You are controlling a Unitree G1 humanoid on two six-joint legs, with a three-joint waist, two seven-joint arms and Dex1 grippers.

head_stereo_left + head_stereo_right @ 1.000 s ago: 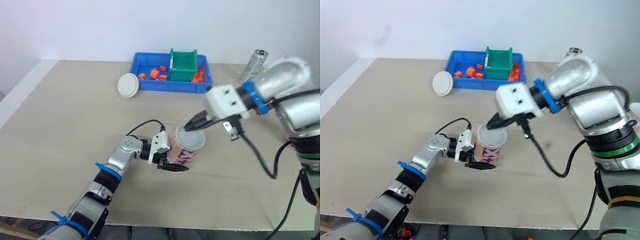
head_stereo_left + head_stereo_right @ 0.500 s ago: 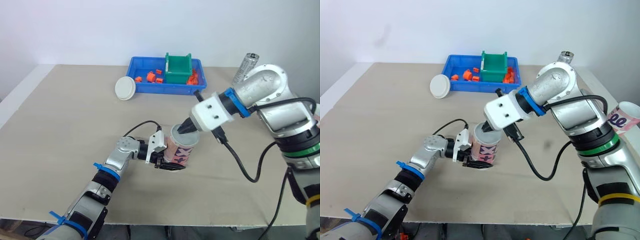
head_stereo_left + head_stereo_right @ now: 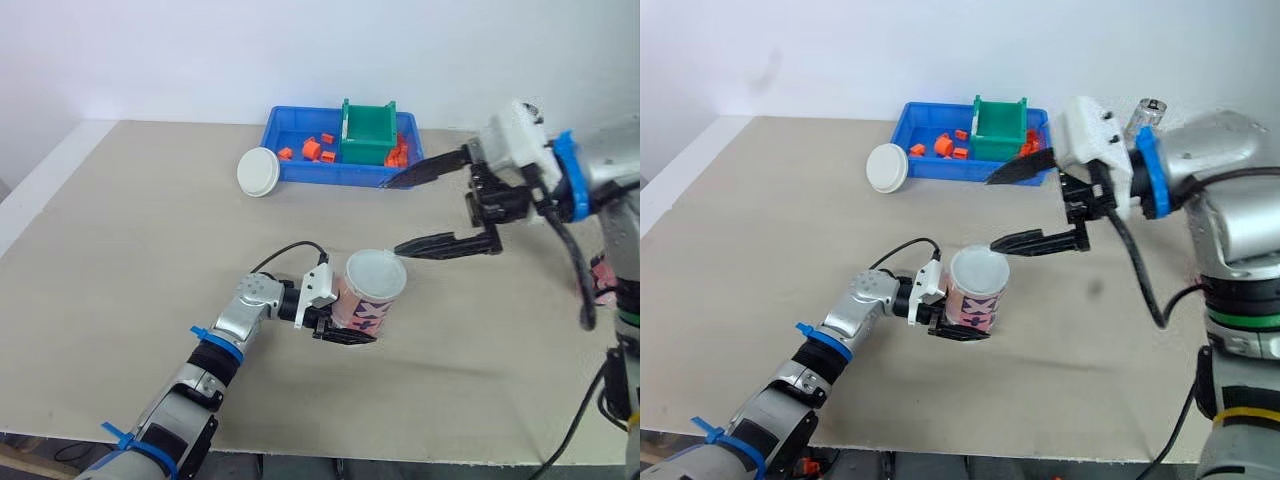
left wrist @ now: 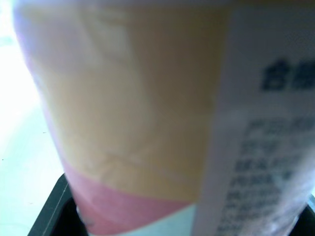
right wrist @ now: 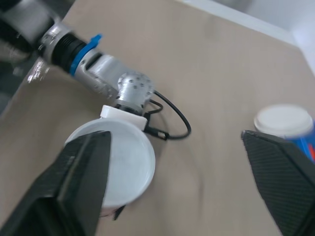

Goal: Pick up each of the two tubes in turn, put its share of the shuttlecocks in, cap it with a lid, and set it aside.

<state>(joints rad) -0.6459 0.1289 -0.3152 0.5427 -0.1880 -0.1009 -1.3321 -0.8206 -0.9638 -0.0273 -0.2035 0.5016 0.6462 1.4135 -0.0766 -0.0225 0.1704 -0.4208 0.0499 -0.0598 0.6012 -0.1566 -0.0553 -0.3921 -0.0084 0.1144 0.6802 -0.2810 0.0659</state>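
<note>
one broad counter (image 3: 130,250) carries everything, and its near half is mostly bare, so anything spilled would have room to roll toward the near edge. at the far edge sits the blue tray (image 3: 330,176), with a green bin (image 3: 368,140) standing in it and small orange pieces (image 3: 310,148) scattered on its floor. the right fingers (image 3: 440,243) are spread wide and hang in the air between the tray and the tube, holding nothing. the lower one points just past the tube's top, so my worry is that a careless swing toward it could clip the rim and knock the tube over or out of the other grip. the tube (image 3: 368,305) stands upright near the middle of the counter, a little toward the near edge, with the left fingers (image 3: 350,337) closed on its lower wall from the left. that hold is low, so i judge that lifting the tube to set it aside may let it tip or slide; how squarely the fingers bear on it i cannot tell. a white cap (image 3: 376,272) lies across its mouth. whether it is pressed home cannot be told, and a loose cap could pop off on the way and free whatever is inside. the loose lid (image 3: 258,171) rests on the counter just beside the tray's left end, and a flat disc like that may be awkward to pinch.
</note>
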